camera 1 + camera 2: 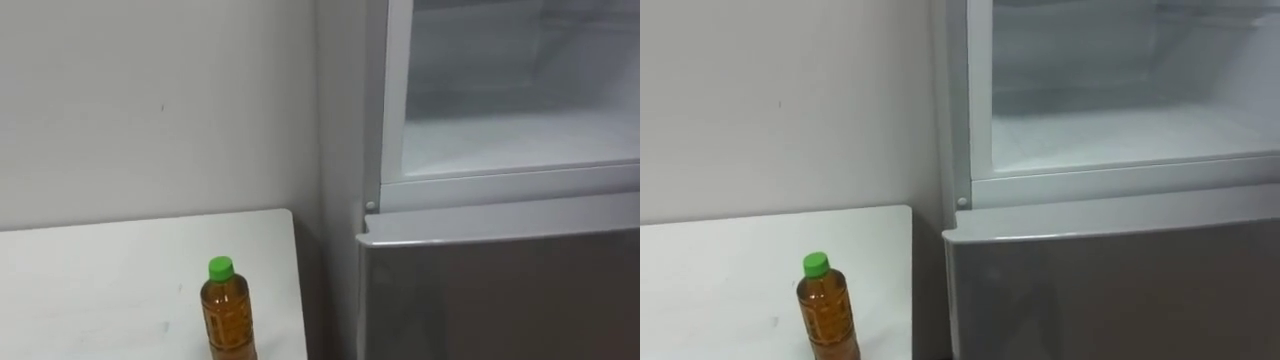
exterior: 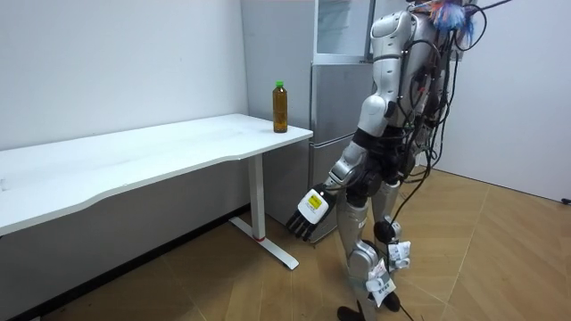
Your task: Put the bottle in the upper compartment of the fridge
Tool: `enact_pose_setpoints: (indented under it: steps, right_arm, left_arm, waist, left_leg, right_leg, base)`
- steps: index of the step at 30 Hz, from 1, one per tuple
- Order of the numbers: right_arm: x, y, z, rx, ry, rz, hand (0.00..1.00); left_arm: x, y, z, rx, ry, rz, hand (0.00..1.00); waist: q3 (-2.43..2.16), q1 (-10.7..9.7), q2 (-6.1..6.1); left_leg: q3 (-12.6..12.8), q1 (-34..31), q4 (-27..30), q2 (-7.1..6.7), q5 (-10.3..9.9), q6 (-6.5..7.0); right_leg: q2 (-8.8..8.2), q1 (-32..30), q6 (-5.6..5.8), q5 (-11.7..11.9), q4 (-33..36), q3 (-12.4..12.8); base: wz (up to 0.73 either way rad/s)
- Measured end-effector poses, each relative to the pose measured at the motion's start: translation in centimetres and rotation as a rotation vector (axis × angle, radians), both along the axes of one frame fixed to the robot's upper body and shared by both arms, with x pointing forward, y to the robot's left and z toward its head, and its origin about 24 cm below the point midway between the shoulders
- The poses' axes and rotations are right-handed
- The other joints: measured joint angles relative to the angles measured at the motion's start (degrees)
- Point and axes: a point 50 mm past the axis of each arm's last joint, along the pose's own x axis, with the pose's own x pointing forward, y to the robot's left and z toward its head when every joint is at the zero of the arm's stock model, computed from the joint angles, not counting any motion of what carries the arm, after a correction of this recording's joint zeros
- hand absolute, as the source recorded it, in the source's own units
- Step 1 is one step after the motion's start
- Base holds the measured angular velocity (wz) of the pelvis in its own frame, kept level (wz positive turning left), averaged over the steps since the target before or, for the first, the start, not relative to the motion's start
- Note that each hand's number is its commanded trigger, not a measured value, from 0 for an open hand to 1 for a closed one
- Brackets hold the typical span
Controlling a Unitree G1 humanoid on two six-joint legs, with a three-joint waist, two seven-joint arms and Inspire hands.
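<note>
White table (image 1: 100,270) bearing an upright bottle (image 1: 228,315) of amber liquid, fridge (image 1: 500,290) beside

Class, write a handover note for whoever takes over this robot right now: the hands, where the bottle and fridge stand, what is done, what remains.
Left hand: open, hanging low near the table's end, holding nothing.
Bottle: upright on the white table, near the corner beside the fridge.
Upper fridge: open.
Done: the compartment is open; the bottle is not yet picked up.
Left: grasp the bottle, lift it and set it in the upper fridge.
</note>
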Motion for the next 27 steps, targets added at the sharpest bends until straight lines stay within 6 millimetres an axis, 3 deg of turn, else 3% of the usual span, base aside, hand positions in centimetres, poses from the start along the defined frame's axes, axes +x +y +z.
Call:
enact_pose_setpoints:
  steps: [7,18,22,24,27]
  right_arm:
    - [0.6,0.5,-0.1,-0.009,-0.005,-0.002,0.00]
    - [1.0,0.7,-0.1,-0.003,-0.018,0.007,0.00]
    - [1.3,0.8,-0.1,0.007,-0.029,0.024,0.00]
    - [1.7,0.9,0.0,0.016,-0.044,0.053,0.00]
    - [3.9,1.2,0.7,0.022,-0.145,0.110,0.00]
  left_arm:
    - [-1.4,-0.1,-0.2,-0.038,0.028,0.044,0.00]
    - [-1.6,-0.2,-0.2,-0.053,0.029,0.041,0.00]
    - [-1.6,-0.2,-0.2,-0.055,0.028,0.041,0.00]
    - [-1.6,-0.2,-0.2,-0.060,0.026,0.037,0.00]
    - [-1.9,-0.2,-0.2,-0.071,0.033,0.036,0.00]
  waist:
    - [0.03,0.27,-0.53]
    - [0.05,0.29,-0.51]
    - [0.02,1.21,-0.64]
    - [0.02,1.68,-0.74]
    - [0.05,1.61,-0.88]
  left_leg:
    - [0.37,-0.29,-0.01,0.08,0.00,0.00]
    - [1.52,-0.45,0.01,0.12,0.00,0.00]
    - [1.38,-0.36,0.01,0.12,0.00,0.00]
    - [1.31,-0.45,0.01,0.13,0.00,0.00]
    - [1.23,-0.48,0.07,0.13,0.00,0.00]
  right_leg:
    - [0.18,-0.84,-0.02,0.04,0.86,1.19]
    - [0.12,-1.52,0.00,0.02,1.01,1.97]
    - [0.21,-1.69,-0.01,0.05,1.12,2.32]
    - [0.21,-1.77,-0.03,0.07,1.14,2.31]
    - [0.18,-1.76,-0.05,0.11,1.10,2.24]
  base:
    - [-0.08]
    - [-0.02]
    - [-0.02]
    - [0.00]
    - [0.00]
